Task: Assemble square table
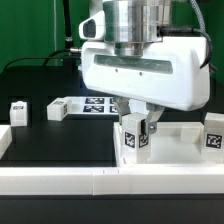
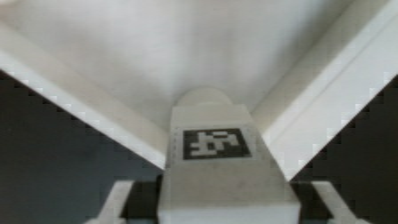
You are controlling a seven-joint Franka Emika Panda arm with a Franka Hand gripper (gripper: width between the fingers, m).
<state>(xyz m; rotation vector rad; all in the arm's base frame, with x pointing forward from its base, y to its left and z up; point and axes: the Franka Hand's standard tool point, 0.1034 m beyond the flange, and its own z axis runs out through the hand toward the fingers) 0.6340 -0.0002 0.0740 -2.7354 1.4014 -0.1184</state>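
Observation:
My gripper (image 1: 137, 122) is shut on a white block leg (image 1: 136, 135) with a black-and-white tag on its face. It holds the leg upright over the left corner of the white square tabletop (image 1: 182, 152). In the wrist view the leg (image 2: 215, 130) stands between my fingers (image 2: 125, 203), and the tabletop's (image 2: 196, 45) raised rim runs off to both sides of a corner beyond it. A second leg (image 1: 213, 136) stands at the tabletop's right end. Two more legs (image 1: 18, 112) (image 1: 57, 108) lie on the black table toward the exterior view's left.
The marker board (image 1: 96, 103) lies flat behind the gripper. A long low white border rail (image 1: 80, 182) runs along the table's front edge, with a short white piece (image 1: 4, 140) at its left end.

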